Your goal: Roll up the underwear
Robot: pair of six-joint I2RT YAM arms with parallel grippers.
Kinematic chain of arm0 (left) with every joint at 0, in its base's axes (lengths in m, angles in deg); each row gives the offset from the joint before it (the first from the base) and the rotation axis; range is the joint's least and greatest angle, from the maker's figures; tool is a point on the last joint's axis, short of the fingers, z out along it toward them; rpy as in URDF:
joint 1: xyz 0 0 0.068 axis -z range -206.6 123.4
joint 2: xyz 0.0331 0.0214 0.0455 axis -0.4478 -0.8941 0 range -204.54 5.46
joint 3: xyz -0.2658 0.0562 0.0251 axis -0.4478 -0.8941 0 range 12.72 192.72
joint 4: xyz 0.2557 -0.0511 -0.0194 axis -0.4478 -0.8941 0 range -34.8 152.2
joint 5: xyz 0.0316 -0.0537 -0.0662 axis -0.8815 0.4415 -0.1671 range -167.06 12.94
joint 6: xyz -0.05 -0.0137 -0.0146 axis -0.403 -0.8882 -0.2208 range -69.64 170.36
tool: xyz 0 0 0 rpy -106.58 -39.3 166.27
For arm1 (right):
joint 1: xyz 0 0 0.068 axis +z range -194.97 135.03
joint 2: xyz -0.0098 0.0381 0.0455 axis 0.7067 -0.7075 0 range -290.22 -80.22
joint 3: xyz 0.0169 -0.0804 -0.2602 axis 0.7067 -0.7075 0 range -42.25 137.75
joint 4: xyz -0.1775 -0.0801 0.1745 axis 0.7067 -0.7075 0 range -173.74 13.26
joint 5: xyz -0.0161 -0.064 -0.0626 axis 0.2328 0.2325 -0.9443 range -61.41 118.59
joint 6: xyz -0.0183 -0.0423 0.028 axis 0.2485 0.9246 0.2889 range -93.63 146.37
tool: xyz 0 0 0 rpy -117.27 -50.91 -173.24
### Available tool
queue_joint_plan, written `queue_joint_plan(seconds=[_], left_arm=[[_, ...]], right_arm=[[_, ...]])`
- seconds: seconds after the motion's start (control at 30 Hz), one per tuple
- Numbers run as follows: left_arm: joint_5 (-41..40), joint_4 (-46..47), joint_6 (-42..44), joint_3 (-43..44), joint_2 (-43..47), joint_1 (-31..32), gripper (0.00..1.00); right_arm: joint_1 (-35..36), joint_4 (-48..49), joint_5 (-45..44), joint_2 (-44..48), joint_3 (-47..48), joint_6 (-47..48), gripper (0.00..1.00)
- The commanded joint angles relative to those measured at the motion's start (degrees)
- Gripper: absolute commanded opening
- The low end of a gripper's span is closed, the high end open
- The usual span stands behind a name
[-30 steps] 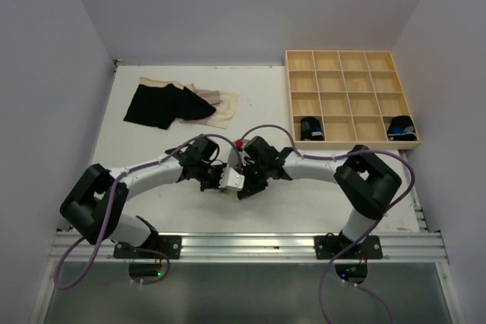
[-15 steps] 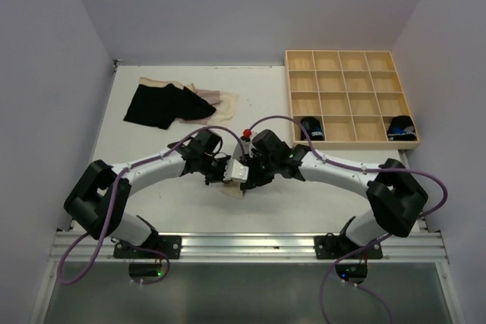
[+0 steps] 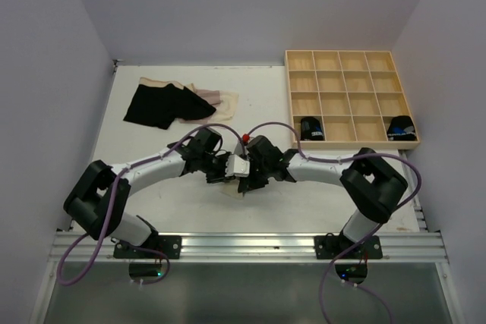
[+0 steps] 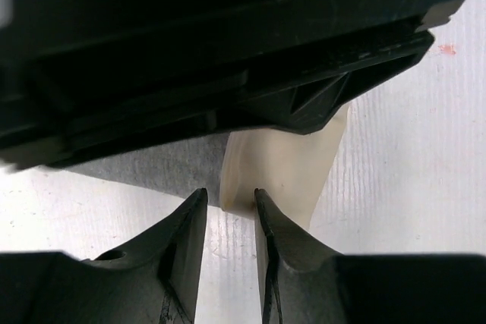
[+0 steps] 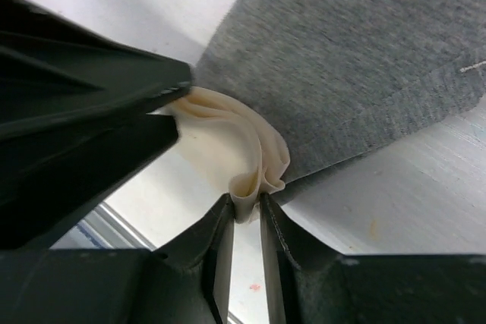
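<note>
My two grippers meet nose to nose at the middle of the table, the left gripper and the right gripper. Between them is a pale beige underwear, partly folded. In the right wrist view my right gripper pinches a bunched fold of this underwear. In the left wrist view my left gripper has its tips open round the rolled end of it, touching one finger. A grey underwear lies flat beside and under it, and also shows in the left wrist view.
A black underwear and more pale beige ones lie in a pile at the back left. The wooden compartment tray stands at the back right, with dark rolls in two front compartments.
Both grippers stay together on the pale cloth and have shifted slightly away from the near edge. The right arm's elbow swung out to the right and then back.
</note>
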Motion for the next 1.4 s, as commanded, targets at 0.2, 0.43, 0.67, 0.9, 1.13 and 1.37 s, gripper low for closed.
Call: queue_joint_plan(seconds=[0.2, 0.43, 0.67, 0.9, 1.13, 1.37], left_arm=[[-1.0, 0.5, 6.5, -6.5, 14.3, -1.2, 0.37], [-1.7, 3.0, 15.4, -12.9, 18.0, 2.8, 0.42], [-5.7, 8.2, 21.1, -16.7, 18.5, 6.0, 0.52], [-8.2, 13.2, 24.2, -20.4, 21.5, 9.5, 0.53], [-11.9, 19.5, 30.8, -25.4, 21.7, 10.2, 0.51], [-15.8, 31.3, 37.3, -32.2, 20.8, 10.3, 0.48]], right_arm=[[-1.5, 0.9, -4.1, 0.8, -3.9, -3.2, 0.17], [-1.6, 1.6, -2.4, -1.3, -3.5, -2.6, 0.16], [-1.5, 1.6, -1.3, -3.0, -1.2, -2.1, 0.17], [-1.6, 0.2, -0.5, -5.2, 1.2, -1.1, 0.18], [-1.5, -0.2, 0.1, -5.9, 2.0, -0.5, 0.19], [-1.6, -1.0, 0.4, -6.4, 2.8, 0.3, 0.2]])
